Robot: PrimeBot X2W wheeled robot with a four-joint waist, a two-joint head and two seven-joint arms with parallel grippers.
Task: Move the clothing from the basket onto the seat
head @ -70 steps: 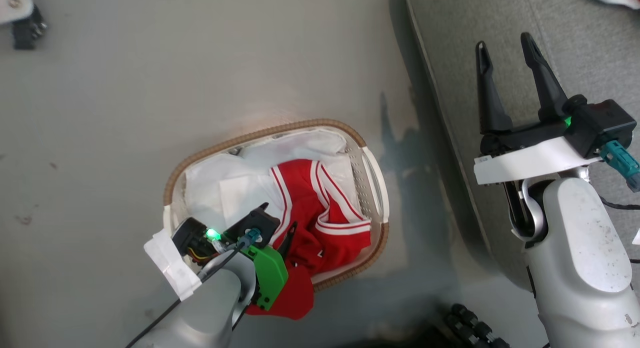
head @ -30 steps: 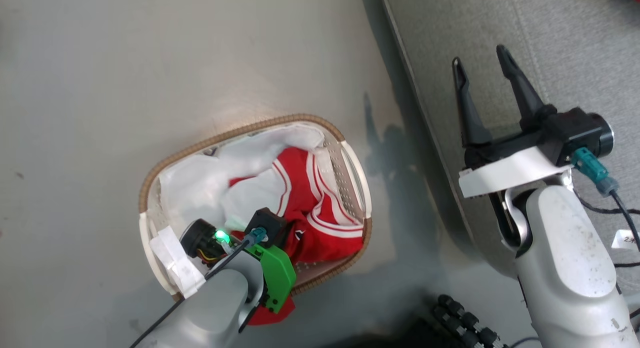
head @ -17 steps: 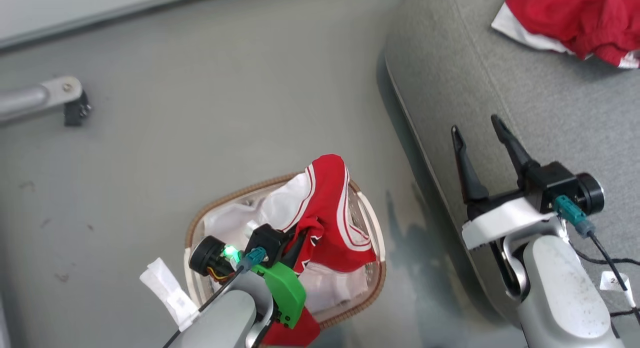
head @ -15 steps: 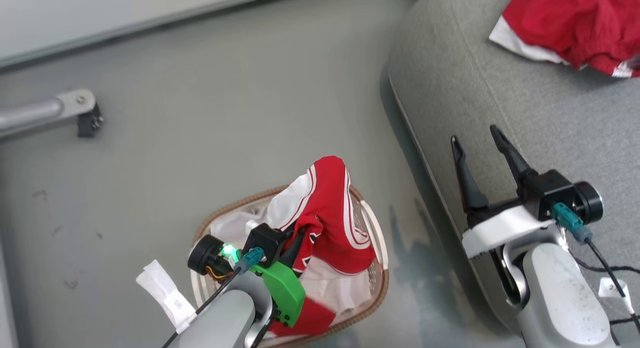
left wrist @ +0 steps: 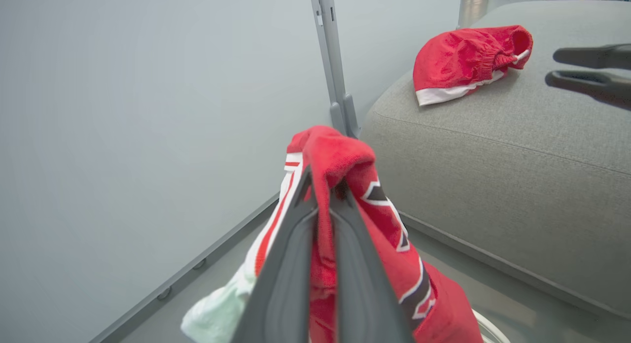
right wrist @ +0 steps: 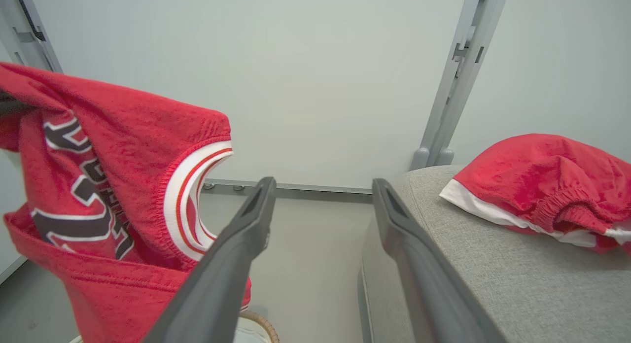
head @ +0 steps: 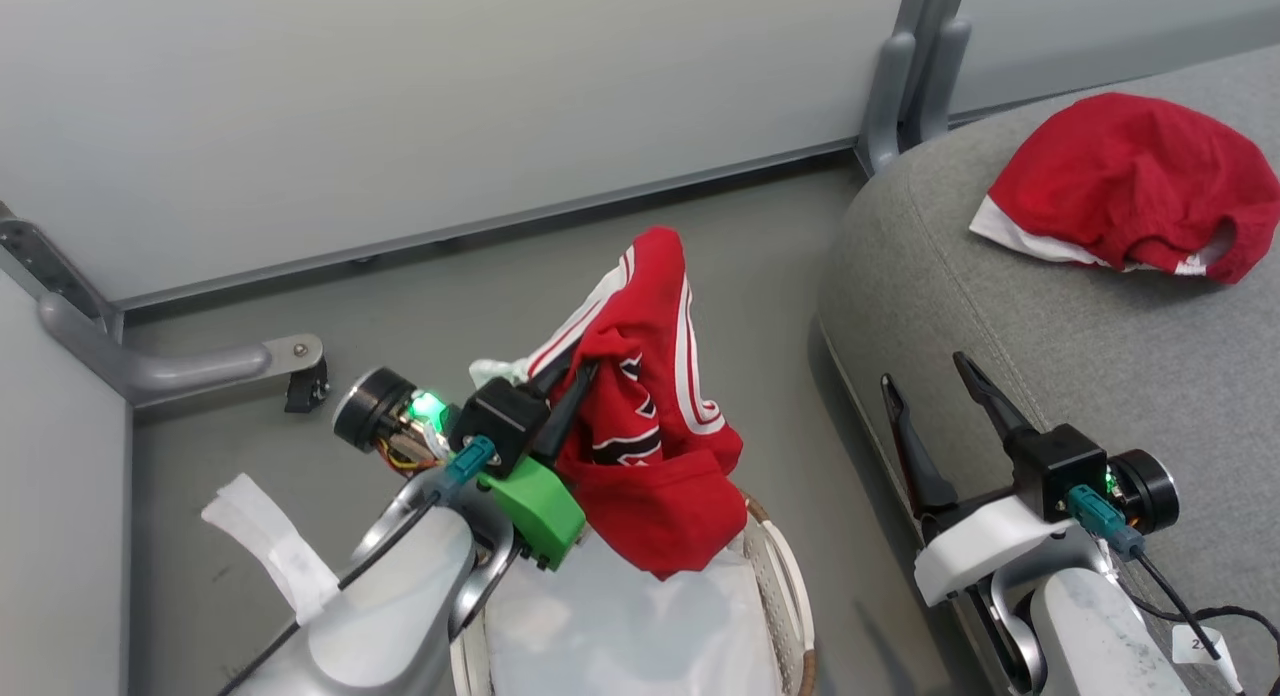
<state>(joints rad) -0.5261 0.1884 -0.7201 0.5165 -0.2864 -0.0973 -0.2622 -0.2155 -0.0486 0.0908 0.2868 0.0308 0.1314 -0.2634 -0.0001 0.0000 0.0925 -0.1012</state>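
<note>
Pinching lettered red jersey (head: 650, 446) above basket (head: 795, 616) with clenched left fingers (left wrist: 291, 274); holding right fingers (right wrist: 236, 254) spread, empty, near seat (head: 1000, 326).

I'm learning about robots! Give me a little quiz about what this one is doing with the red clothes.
1. True or false: the left gripper is shut on the lettered red jersey, held up over the basket.
2. Fill in the gap: the right gripper has its jaws ____, with nothing between them.
3. Where does the other red garment lie? A: in the basket. B: on the grey seat. C: in the right gripper.

Key: 1 true; 2 open; 3 B.
</note>
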